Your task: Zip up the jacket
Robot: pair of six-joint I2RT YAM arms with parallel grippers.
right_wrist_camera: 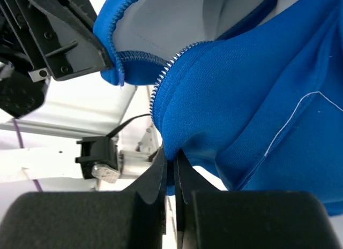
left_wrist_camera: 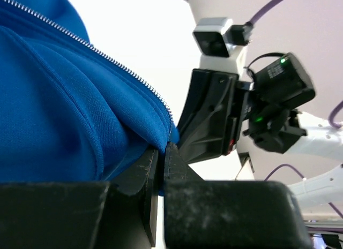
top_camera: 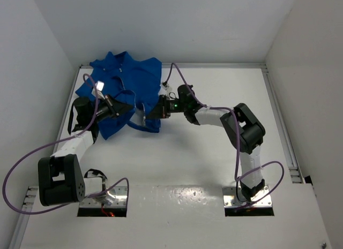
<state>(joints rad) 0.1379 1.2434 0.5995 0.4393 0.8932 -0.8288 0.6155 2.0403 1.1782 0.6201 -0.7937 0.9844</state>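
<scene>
Not zipped yet: jacket [top_camera: 126, 77] open, zipper teeth [right_wrist_camera: 161, 85] apart. Left gripper [left_wrist_camera: 162, 155] and right gripper [right_wrist_camera: 172, 164] each clamped on jacket's bottom edge. Pull not visible; whole zip run left.

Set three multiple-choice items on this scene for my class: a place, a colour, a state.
1. Where on the table does the jacket lie? A far left; B near right; C between the arm bases.
2. The jacket's colour? A red; B blue; C green.
3. The left gripper and right gripper are: A wide open; B shut on jacket fabric; C out of view.
Answers: 1 A, it is bunched at the far-left corner; 2 B, blue in every view; 3 B, each wrist view shows fabric pinched in closed jaws.
</scene>
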